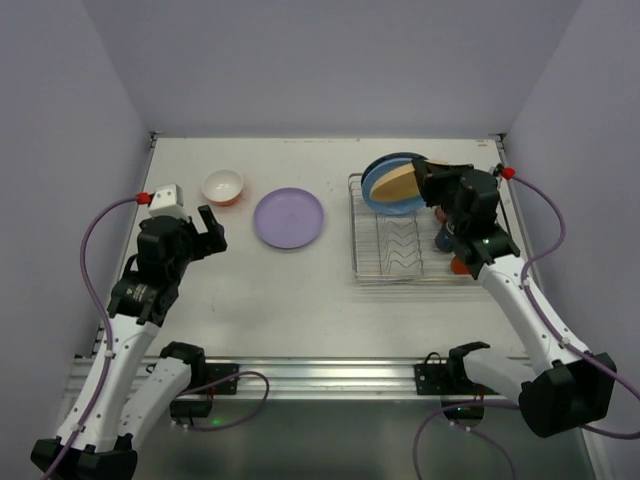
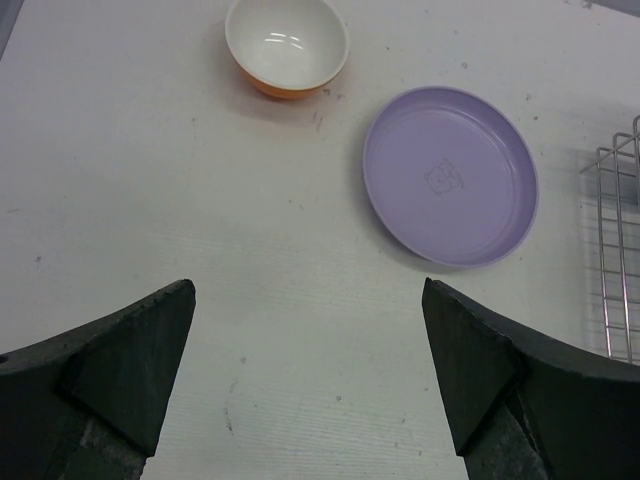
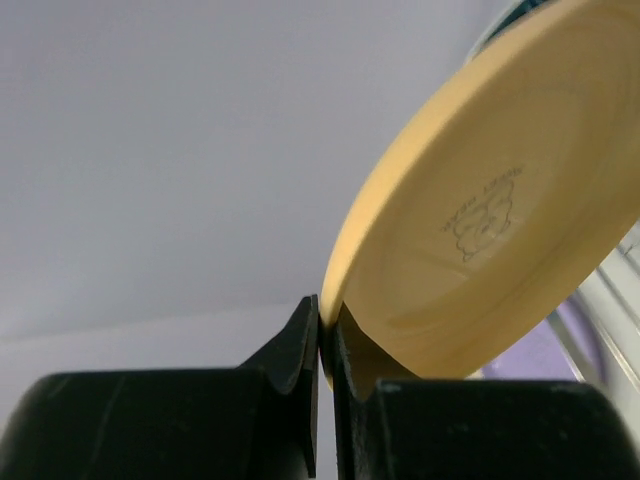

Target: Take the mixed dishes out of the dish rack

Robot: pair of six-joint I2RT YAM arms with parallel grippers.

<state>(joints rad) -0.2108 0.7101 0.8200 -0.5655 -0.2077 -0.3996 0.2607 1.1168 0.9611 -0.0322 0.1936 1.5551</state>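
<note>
My right gripper [image 3: 327, 325] is shut on the rim of a yellow plate [image 3: 490, 230], holding it tilted above the far end of the silver wire dish rack [image 1: 392, 252]. In the top view the yellow plate [image 1: 398, 182] overlaps a blue plate [image 1: 384, 196] that stands in the rack behind it. A lilac plate [image 1: 288, 218] and a small orange bowl [image 1: 223, 187] with a white inside lie on the table to the rack's left. My left gripper [image 2: 310, 380] hangs open over bare table, short of the lilac plate [image 2: 450, 175] and the orange bowl [image 2: 287, 45].
Dark and orange mugs [image 1: 455, 262] show partly at the rack's right side, under my right arm. Grey walls close in the table on the left, right and far sides. The rack's corner [image 2: 615, 250] shows at the right edge of the left wrist view.
</note>
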